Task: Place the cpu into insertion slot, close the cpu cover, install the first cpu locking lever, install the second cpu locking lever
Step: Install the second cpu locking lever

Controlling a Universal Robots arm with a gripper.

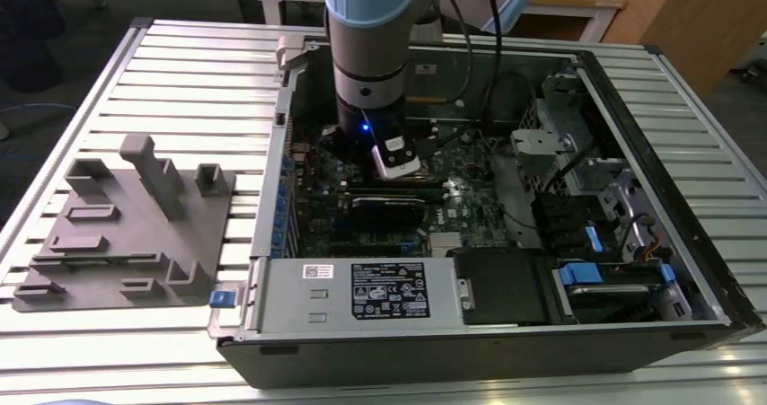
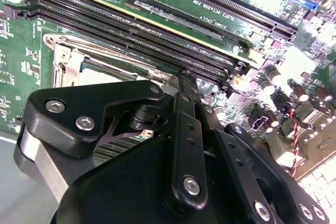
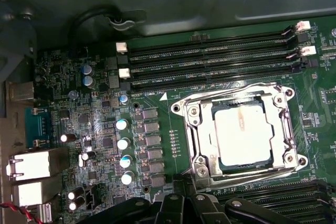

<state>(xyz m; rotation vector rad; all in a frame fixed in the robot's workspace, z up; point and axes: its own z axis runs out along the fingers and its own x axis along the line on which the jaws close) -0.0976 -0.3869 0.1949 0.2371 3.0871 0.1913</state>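
Observation:
In the first wrist view the cpu [image 3: 244,135] lies flat in the insertion slot [image 3: 237,167], its silvery top showing through the window of the cpu cover [image 3: 202,142]. The cover lies down over the chip. Thin wire levers [image 3: 290,124] run along the frame's edges. My gripper [image 3: 181,195] is shut, its black fingertips close beside the socket's corner. In the second wrist view the gripper [image 2: 186,77] points at the socket frame [image 2: 65,59], and I see nothing held between its fingers. The arm [image 1: 365,91] reaches down into the open computer case.
Long black memory slots [image 3: 210,56] run beside the socket, with upright capacitors [image 3: 122,142] on the other side. The case walls [image 1: 269,180] and drive bays [image 1: 599,198] hem the board in. A grey fixture [image 1: 132,225] sits on the slatted table at the exterior view's left.

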